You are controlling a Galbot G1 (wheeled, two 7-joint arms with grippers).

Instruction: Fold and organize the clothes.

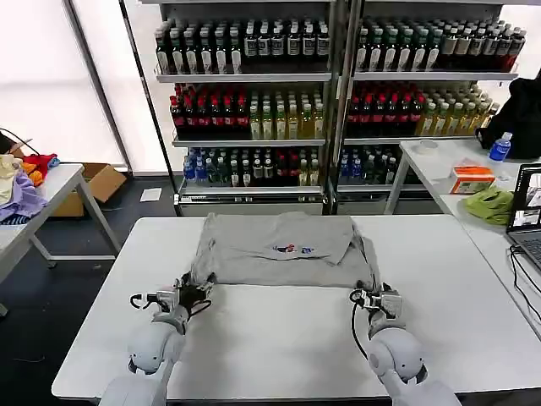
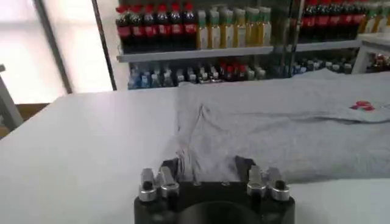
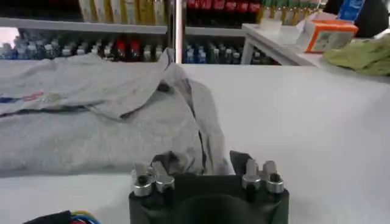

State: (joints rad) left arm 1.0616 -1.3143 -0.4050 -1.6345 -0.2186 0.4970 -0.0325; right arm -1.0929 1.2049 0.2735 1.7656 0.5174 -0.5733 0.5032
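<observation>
Your head view shows the grey shirt [image 1: 279, 249] lying partly folded mid-table [image 1: 270, 338], chest print up. The left gripper [image 1: 196, 290] sits at its near left corner and the right gripper [image 1: 366, 295] at its near right corner. Your wrist views add what that one lacks: each claw's fingers are spread apart, straddling the shirt's hem.

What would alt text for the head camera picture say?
A grey shirt lies partly folded on a white table, with the robot's left gripper and right gripper at its two near corners. Shelves of bottled drinks stand behind.
</observation>
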